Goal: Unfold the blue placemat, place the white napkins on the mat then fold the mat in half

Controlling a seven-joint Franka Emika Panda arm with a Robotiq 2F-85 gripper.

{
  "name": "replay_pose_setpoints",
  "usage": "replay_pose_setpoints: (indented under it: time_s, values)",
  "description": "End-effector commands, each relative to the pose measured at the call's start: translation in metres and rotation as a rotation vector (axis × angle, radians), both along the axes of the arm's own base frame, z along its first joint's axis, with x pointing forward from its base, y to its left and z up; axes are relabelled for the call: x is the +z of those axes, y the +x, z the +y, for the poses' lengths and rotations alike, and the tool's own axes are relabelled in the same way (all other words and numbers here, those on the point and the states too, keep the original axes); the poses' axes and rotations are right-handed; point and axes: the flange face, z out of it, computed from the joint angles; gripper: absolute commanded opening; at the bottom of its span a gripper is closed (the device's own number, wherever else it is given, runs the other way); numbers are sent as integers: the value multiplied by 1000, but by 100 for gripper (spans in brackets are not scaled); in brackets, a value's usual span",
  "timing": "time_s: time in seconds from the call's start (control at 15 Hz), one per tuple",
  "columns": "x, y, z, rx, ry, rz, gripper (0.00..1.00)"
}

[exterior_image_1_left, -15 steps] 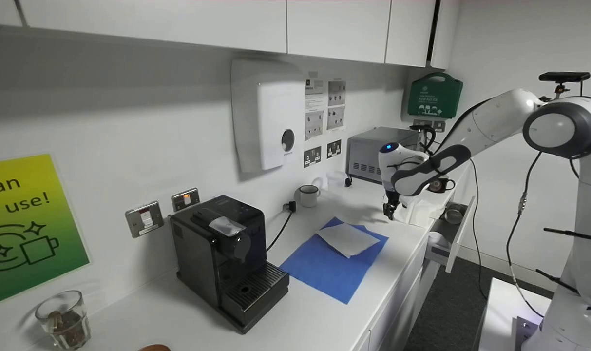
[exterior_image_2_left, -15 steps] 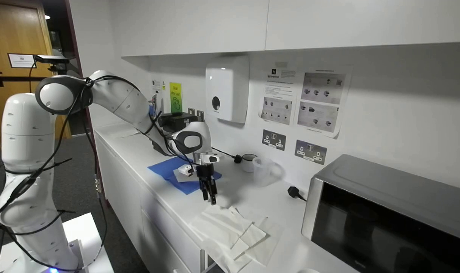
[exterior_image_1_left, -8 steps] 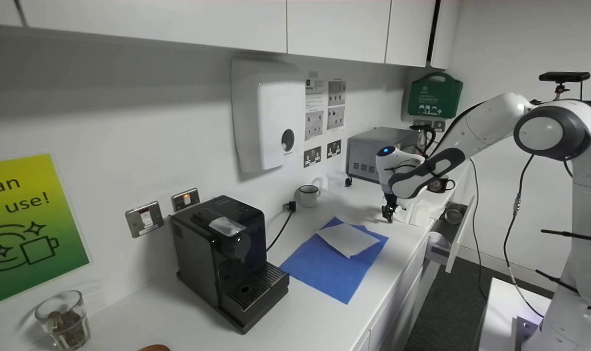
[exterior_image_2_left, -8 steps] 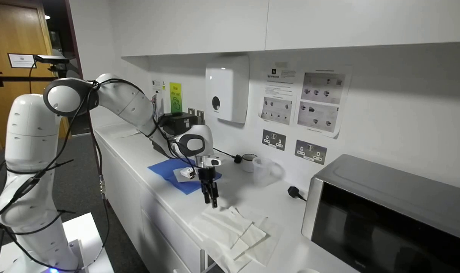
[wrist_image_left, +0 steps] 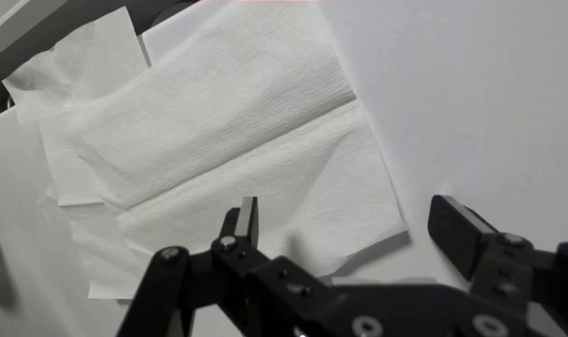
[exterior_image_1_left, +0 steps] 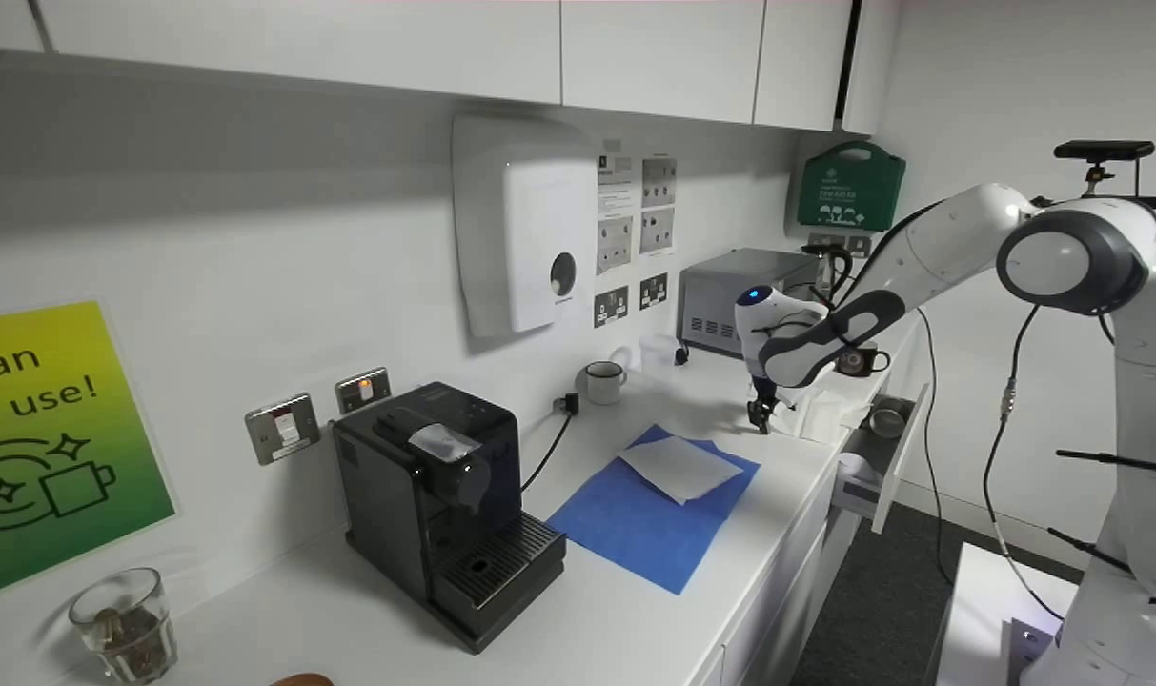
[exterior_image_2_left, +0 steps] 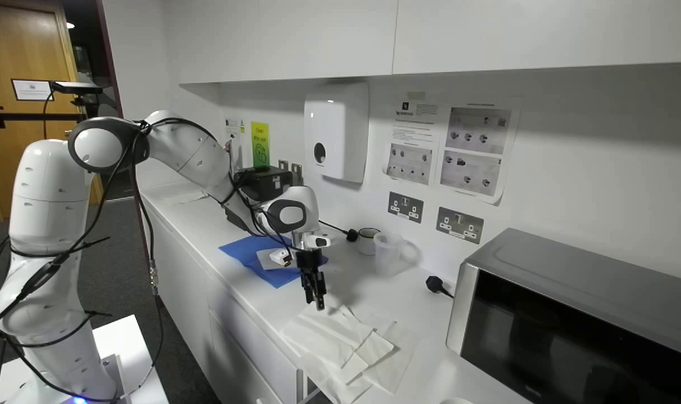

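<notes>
While positioned at the edge of several overlapping white napkins [wrist_image_left: 246,140], too layered to count, mid-frame in the wrist view, held one gripper [wrist_image_left: 349,213] released, with both jaws spread wide. Counted one blue placemat [exterior_image_1_left: 635,548], spread flat right of centre in an exterior view, beneath one visible napkin [exterior_image_1_left: 682,469]. Added one coffee machine [exterior_image_1_left: 435,505], left of centre, and one dispenser [exterior_image_1_left: 539,229], upper centre. Found white counter [exterior_image_1_left: 578,624] beneath, cupboards [exterior_image_1_left: 349,43] along the top, dark carpet [exterior_image_1_left: 854,581] lower right.
</notes>
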Motion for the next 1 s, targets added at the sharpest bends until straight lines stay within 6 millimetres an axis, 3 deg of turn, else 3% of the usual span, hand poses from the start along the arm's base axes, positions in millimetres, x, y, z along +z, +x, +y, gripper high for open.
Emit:
replay_pose_setpoints:
  time_s: [0.0, 0.2, 0.27, 0.4, 0.93]
  values:
    - [3, 2, -8, -28, -16, 11, 97]
    - [2, 2, -9, -30, -15, 16, 94]
    - [2, 2, -9, -31, -15, 16, 70]
    - [2, 2, -10, -31, -13, 17, 66]
    - [0, 3, -9, -30, -12, 24, 5]
